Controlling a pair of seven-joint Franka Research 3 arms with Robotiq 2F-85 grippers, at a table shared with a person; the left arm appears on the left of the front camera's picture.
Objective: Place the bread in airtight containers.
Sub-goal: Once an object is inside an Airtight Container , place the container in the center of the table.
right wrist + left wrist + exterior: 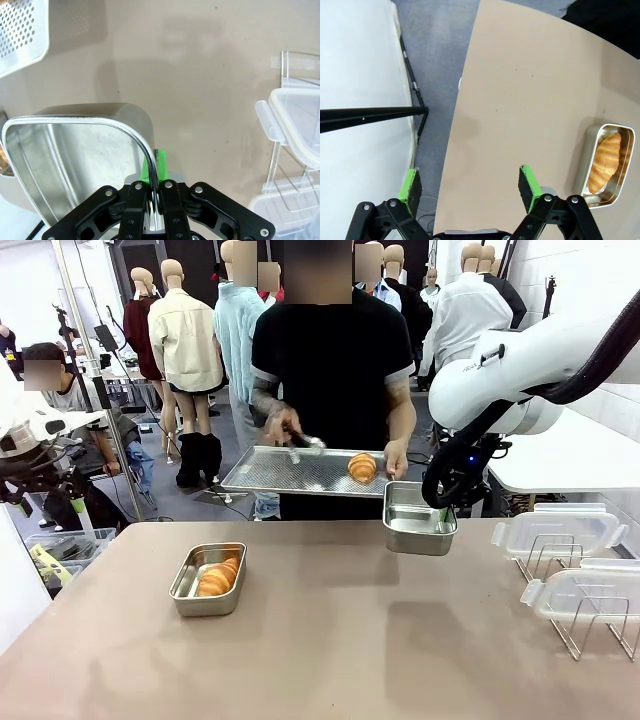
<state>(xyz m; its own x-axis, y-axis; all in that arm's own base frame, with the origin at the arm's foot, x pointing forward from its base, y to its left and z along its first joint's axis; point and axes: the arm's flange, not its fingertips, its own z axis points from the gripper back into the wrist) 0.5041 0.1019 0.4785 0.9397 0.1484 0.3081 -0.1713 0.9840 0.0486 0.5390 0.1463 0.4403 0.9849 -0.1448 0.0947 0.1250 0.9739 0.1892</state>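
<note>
One lid (590, 592) cut off | right hand (441, 512) clamps tin (415, 530), pads (145, 170) half-hidden

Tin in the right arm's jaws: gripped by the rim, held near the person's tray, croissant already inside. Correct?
No. The tin is empty; the right wrist view shows bare steel inside. The right arm's jaws do grip its rim, near the person's tray. One croissant lies on that tray.

Bright even indoor light, soft shadows, wide-angle bending in wrist views
</note>
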